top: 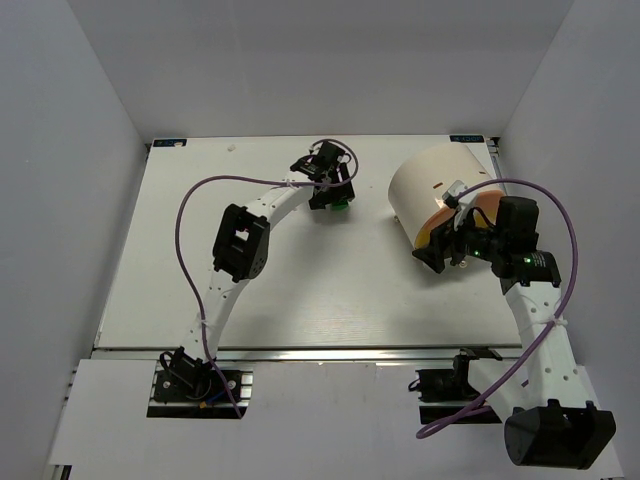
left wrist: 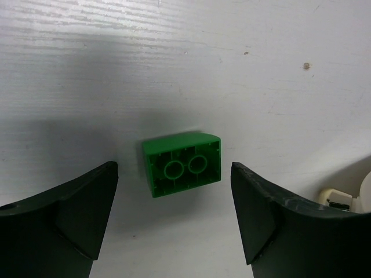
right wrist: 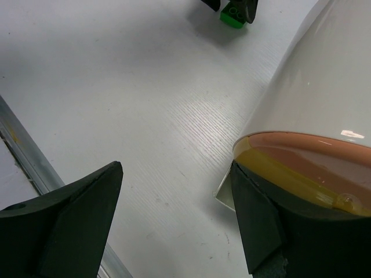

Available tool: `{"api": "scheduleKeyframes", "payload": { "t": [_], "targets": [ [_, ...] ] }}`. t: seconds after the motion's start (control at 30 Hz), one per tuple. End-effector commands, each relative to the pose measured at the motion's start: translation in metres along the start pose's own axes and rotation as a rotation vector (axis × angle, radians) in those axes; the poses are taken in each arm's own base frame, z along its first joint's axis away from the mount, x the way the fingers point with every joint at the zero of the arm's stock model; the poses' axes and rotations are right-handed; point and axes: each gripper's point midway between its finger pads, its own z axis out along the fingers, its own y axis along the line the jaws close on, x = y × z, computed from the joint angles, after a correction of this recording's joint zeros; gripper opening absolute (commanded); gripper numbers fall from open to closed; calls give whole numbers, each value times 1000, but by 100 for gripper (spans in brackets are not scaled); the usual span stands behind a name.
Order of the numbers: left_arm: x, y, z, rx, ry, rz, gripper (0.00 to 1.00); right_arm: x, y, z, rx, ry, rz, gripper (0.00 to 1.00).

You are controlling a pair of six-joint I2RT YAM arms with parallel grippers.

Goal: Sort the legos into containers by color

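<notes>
A green lego (left wrist: 182,164) lies on the white table with its hollow underside facing the left wrist camera. My left gripper (left wrist: 174,223) is open, its fingers on either side of and just short of the brick, not touching it. In the top view the brick (top: 341,206) shows under the left gripper (top: 333,203). The cream-white tub (top: 435,180) lies on its side, with its orange face (right wrist: 316,155) toward my right gripper (right wrist: 177,217). That gripper is open and empty, its right finger (right wrist: 258,223) against the rim of the orange face. The purple and orange legos are out of view.
The table's metal near edge (right wrist: 26,153) runs at the left of the right wrist view. A small cream-coloured part (left wrist: 339,198) shows at the lower right of the left wrist view. White walls enclose the table (top: 200,280) on the left, back and right.
</notes>
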Motion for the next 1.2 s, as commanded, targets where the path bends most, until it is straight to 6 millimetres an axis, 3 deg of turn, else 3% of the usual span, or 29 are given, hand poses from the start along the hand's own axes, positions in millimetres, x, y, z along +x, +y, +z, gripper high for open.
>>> {"api": "scheduleKeyframes", "payload": {
  "t": [0.0, 0.07, 0.3, 0.8, 1.0, 1.17],
  "targets": [
    [10, 4, 11, -16, 23, 77, 87, -6, 3, 0, -9, -36, -6, 80],
    [18, 1, 14, -7, 42, 100, 85, -7, 3, 0, -9, -37, -8, 80],
    [32, 20, 21, -63, 81, 150, 81, -7, 4, 1, -10, -46, -5, 80],
    [37, 43, 27, -158, 81, 185, 66, -9, 4, 1, -17, -58, -1, 80],
    [38, 41, 22, -167, 74, 202, 56, -8, 4, 2, -20, -58, 1, 80],
    [27, 29, 8, -119, 45, 201, 48, -8, 13, 2, -65, -64, -15, 80]
  ]
}}
